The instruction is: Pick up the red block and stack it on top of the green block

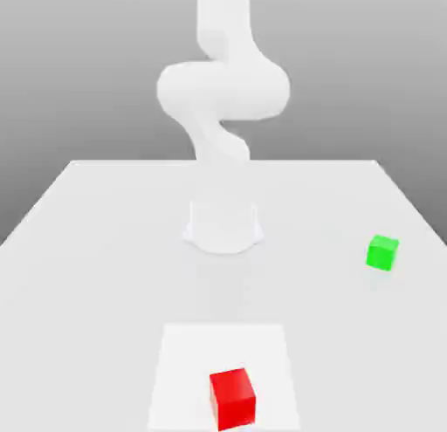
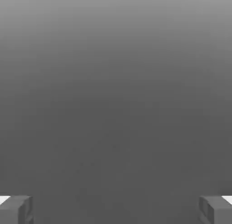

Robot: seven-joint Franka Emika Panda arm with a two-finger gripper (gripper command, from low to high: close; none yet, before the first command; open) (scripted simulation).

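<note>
Red block: red block [image 1: 232,397] sits on the table [image 1: 96,247], on a paler square patch [image 1: 188,352] at the near edge of the exterior view, untouched.
Green block: green block [image 1: 382,252] rests toward the exterior view's right, farther back, well apart from the red one.
Arm: white arm [image 1: 223,94] rises from its base [image 1: 223,226] at the table's centre, folded high; nothing held.
Claw: claw [image 2: 116,209] spread wide in the hand view, one fingertip [image 2: 16,209] at each lower corner, empty grey between them.
Stage: judged not yet begun; no descent toward the red block.
Risk, reach: red block lies well clear of the base, so a misjudged approach could clip a corner and shove it away.
Risk, grasp: an off-centre pinch on smooth faces may let the cube twist or slip.
Risk, stacking: green top is small; a skewed release would likely topple the red cube.
Containers: none seen.
</note>
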